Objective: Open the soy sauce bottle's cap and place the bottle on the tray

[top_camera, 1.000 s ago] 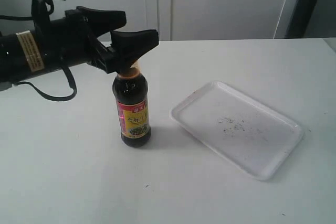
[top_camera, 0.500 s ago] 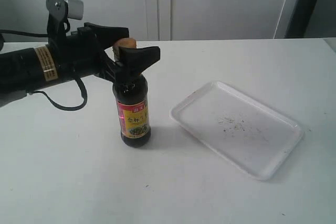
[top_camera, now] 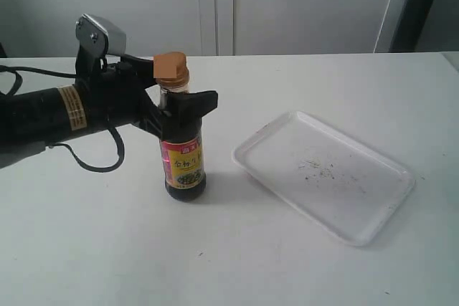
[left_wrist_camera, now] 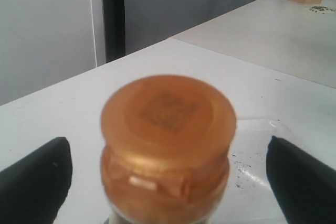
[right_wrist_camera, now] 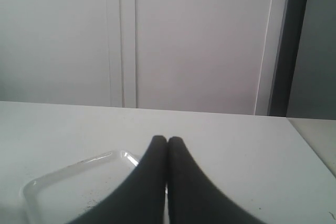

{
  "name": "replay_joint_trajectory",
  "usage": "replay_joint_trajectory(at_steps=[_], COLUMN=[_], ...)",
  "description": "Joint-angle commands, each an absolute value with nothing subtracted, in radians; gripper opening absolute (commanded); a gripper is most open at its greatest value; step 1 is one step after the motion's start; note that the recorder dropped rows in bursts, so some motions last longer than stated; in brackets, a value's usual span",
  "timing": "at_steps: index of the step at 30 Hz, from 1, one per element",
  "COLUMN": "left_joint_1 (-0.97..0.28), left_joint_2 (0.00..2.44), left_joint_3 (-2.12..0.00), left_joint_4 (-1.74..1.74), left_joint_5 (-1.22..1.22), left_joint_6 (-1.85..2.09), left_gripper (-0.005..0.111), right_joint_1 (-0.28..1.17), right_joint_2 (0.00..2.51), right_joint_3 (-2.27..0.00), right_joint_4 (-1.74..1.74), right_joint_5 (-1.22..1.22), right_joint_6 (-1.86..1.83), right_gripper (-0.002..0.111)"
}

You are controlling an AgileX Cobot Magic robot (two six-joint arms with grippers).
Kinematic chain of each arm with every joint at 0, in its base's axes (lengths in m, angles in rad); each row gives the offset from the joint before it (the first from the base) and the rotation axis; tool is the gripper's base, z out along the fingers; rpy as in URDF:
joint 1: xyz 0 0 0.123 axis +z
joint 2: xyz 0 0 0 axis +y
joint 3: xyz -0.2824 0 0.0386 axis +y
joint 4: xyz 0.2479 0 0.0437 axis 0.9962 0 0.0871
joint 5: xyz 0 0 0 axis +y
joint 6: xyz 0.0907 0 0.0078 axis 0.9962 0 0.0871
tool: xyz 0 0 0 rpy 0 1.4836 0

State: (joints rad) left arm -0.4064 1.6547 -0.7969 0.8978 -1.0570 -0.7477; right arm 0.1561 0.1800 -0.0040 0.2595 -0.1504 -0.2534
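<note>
The soy sauce bottle (top_camera: pixel 183 157) stands upright on the white table, left of the tray (top_camera: pixel 362 202). Its golden-orange cap (top_camera: pixel 172 67) is closed. My left gripper (top_camera: pixel 179 89) is open and straddles the bottle's neck just below the cap, one finger (top_camera: pixel 192 102) in front and the other behind; neither visibly touches it. In the left wrist view the cap (left_wrist_camera: pixel 168 129) fills the middle between the left gripper's (left_wrist_camera: pixel 167 153) wide-apart fingertips (left_wrist_camera: pixel 42 166). My right gripper (right_wrist_camera: pixel 167 142) is shut on nothing, above the table near the tray (right_wrist_camera: pixel 58 190), and is outside the exterior view.
The tray carries dark speckles (top_camera: pixel 319 170) and lies at an angle on the right half of the table. A black cable (top_camera: pixel 93 164) loops under the left arm. White cabinet doors (top_camera: pixel 287 5) stand behind the table's far edge.
My left gripper has come down from above the cap and slid right, so its open fingers now flank the bottle's neck. The bottle and tray have not moved.
</note>
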Motion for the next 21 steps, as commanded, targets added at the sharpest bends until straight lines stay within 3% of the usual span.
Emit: replay_joint_trajectory(at_steps=[1,21], left_joint_1=[-0.408,-0.408], left_joint_2=[1.655,1.825], left_joint_3=[-0.756,-0.729], left_joint_4=[0.847,0.837], left_joint_5=[-1.083,-1.176], left_joint_6=[-0.692,-0.612], left_gripper=[0.101,0.100], right_joint_1=[0.150,0.150], right_joint_2=[0.183,0.183], right_joint_3=[0.000,0.000], right_joint_4=[0.254,0.254], right_joint_5=[-0.151,-0.145], right_joint_6=[-0.264,-0.264], right_gripper=[0.000,0.000])
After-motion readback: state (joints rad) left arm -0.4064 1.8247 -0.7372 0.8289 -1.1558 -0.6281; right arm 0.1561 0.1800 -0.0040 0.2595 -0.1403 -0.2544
